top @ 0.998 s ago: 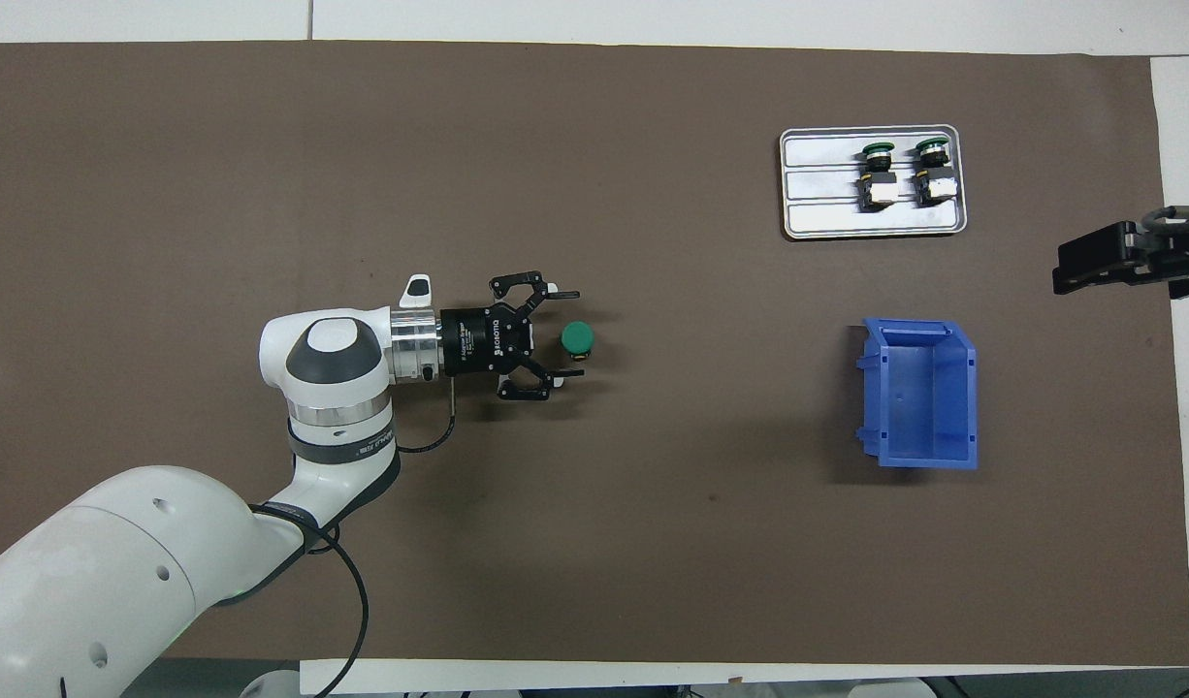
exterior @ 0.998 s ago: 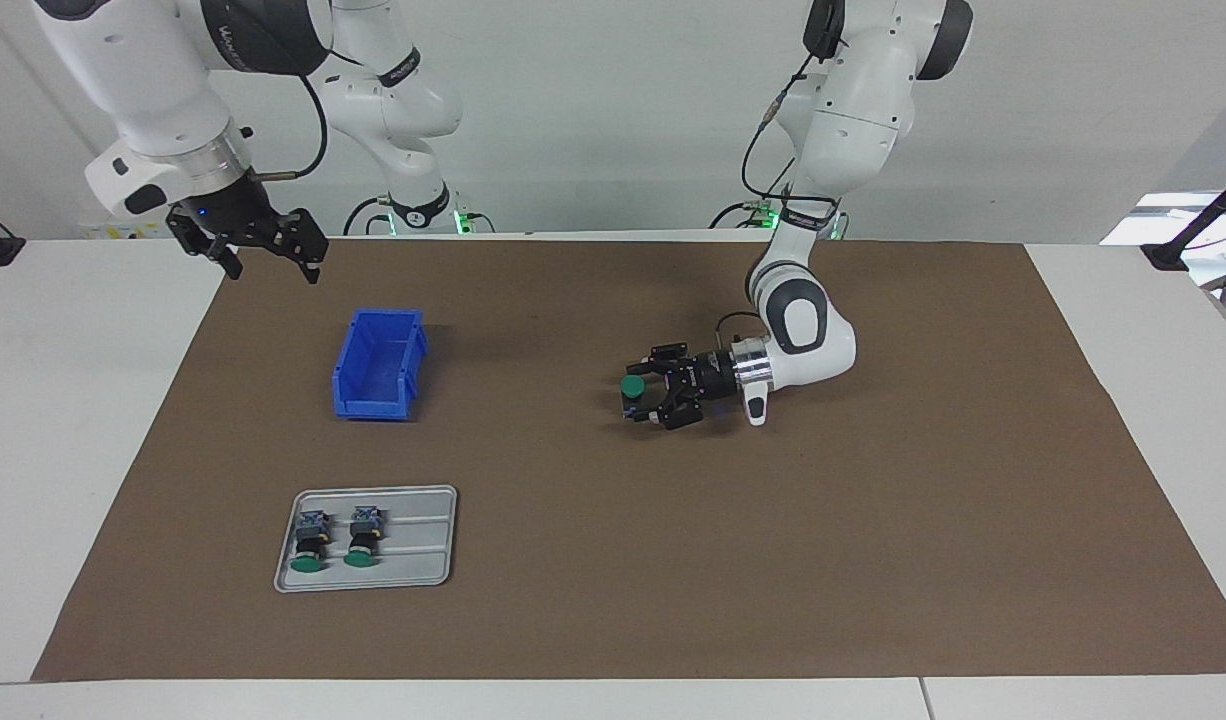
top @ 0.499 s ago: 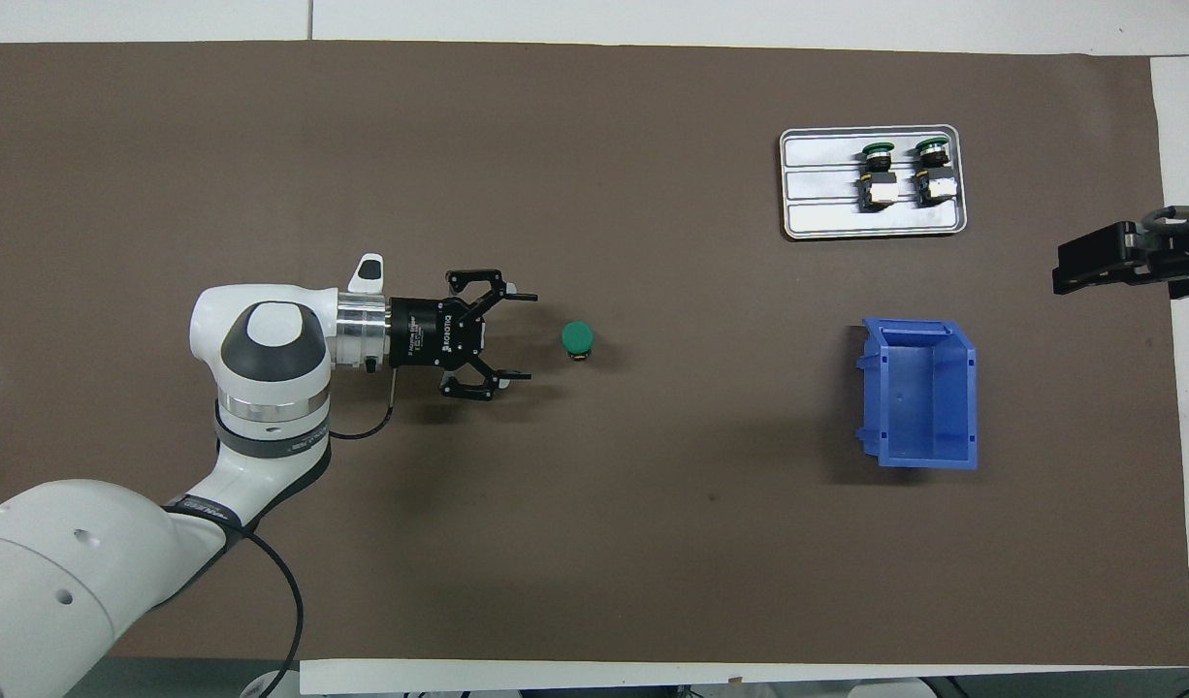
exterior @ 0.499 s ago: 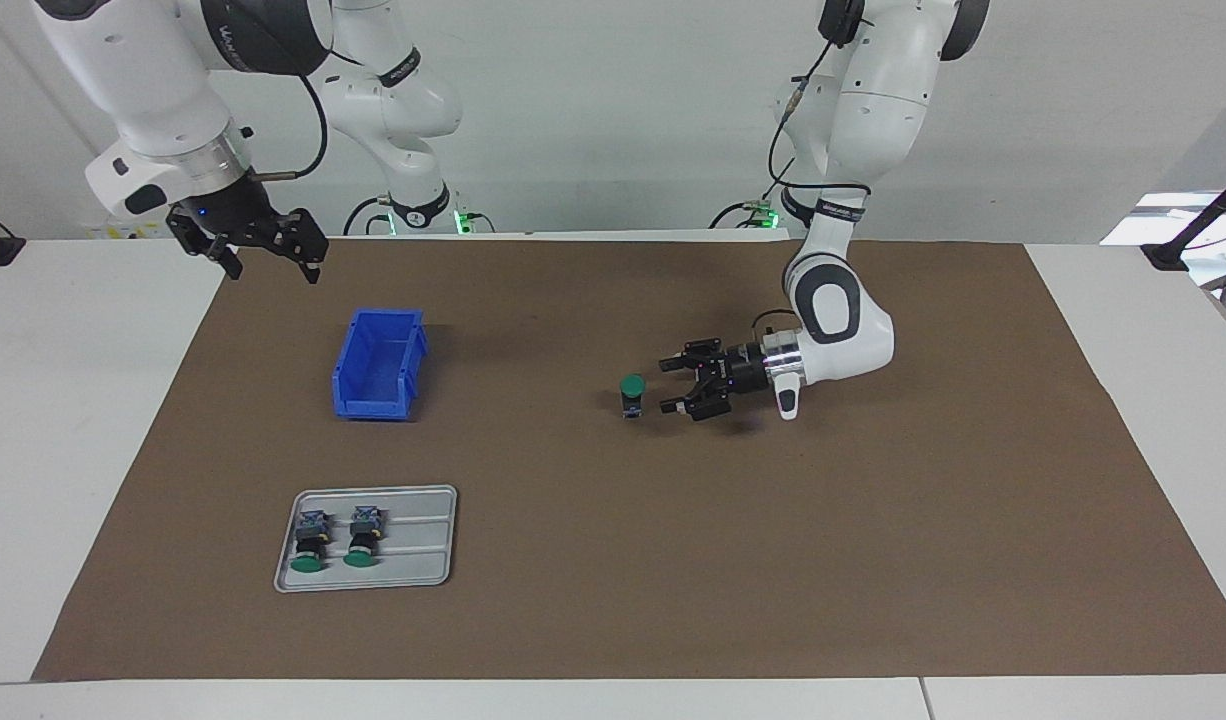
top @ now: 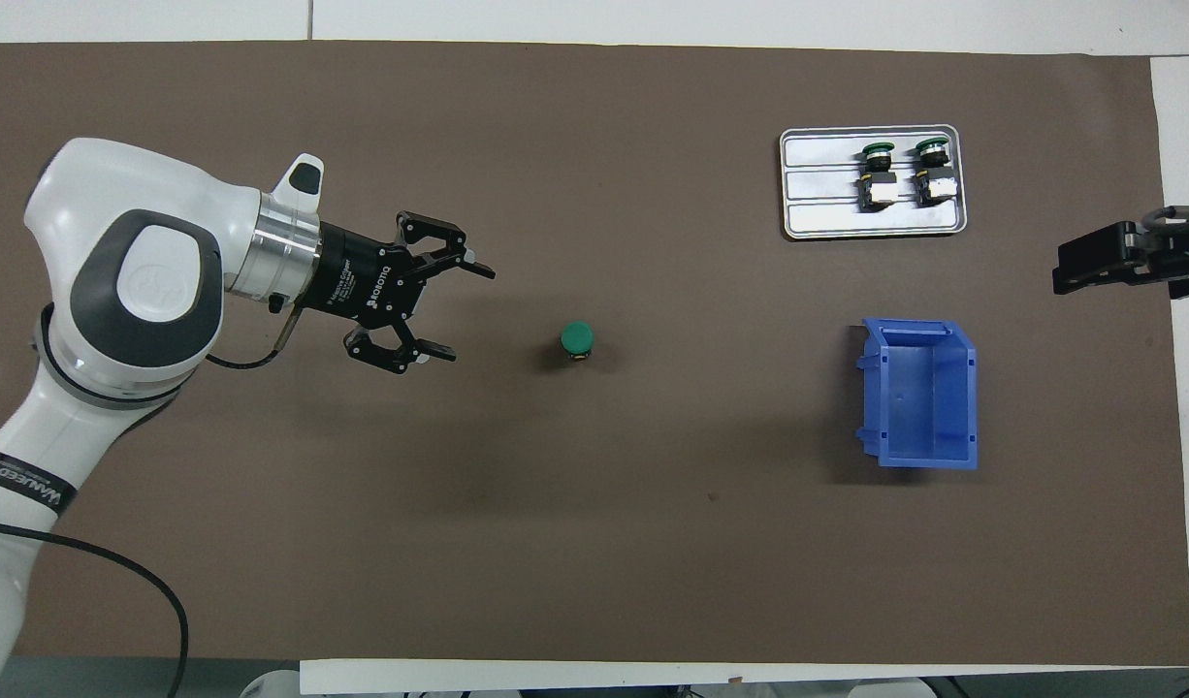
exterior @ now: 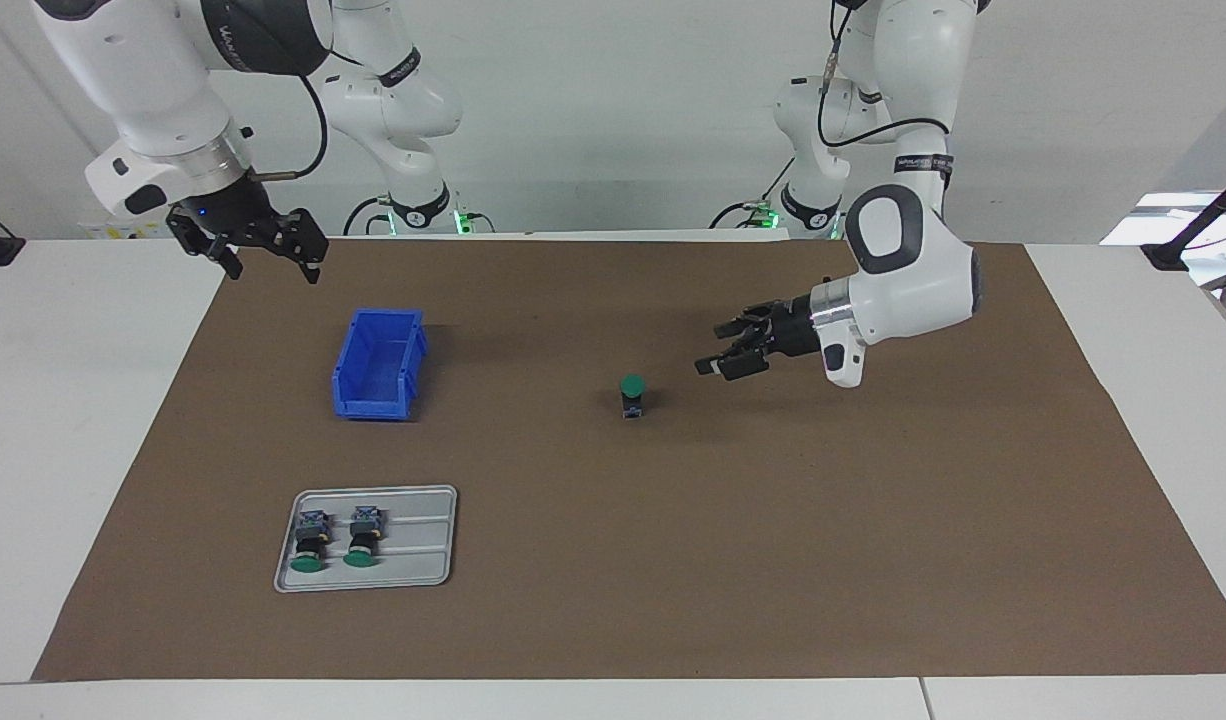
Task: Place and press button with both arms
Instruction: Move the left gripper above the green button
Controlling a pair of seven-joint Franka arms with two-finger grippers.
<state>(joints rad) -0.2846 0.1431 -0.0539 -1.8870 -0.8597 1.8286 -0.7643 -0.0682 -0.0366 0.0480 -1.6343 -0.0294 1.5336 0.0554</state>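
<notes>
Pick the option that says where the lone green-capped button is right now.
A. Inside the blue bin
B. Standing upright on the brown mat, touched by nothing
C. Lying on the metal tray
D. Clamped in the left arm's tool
B: the button stands cap-up on the brown mat, apart from the open left tool raised beside it, and well away from the blue bin and the tray.

button (top: 577,337): upright on brown mat (top: 594,543), green cap up
left gripper (top: 466,314): spread wide, apart from button
tray (top: 871,222): 2 buttons inside
bin (top: 919,393): blue
</notes>
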